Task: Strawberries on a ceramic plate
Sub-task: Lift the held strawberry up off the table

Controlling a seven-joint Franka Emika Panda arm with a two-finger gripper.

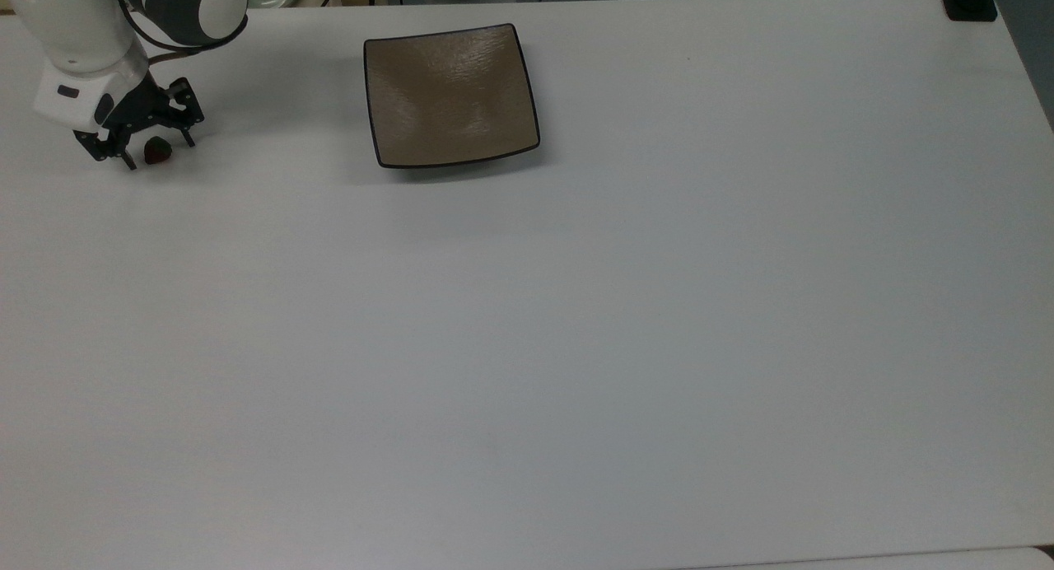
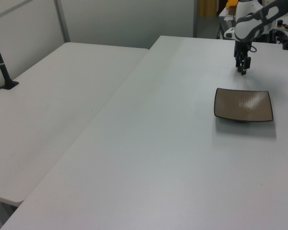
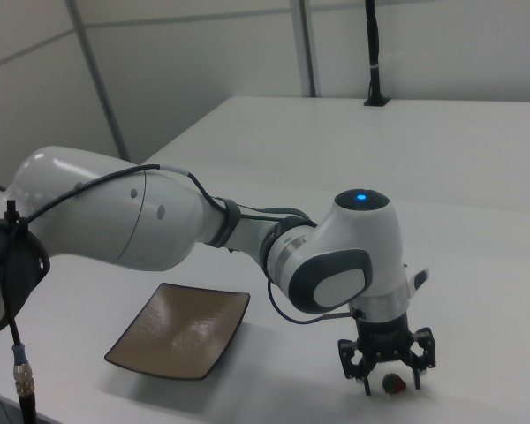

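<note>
White table point(image 1: 576, 348), big and mostly bare. White Panda arm point(image 3: 159, 221) reaches down at the top view's far left. Ceramic plate point(image 1: 451, 95), square tan-brown with a dark rim, sits flat near the top view's upper edge, nothing on it, well apart from the gripper. Gripper point(image 1: 156, 151) low at the table surface, fingers spread wide, one on each side of the strawberry point(image 1: 157, 150). Strawberry lies on the table between the fingers point(image 3: 368, 384), not visibly touched; in the right view its red body and green cap point(image 3: 392, 382) show between the fingertips.
</note>
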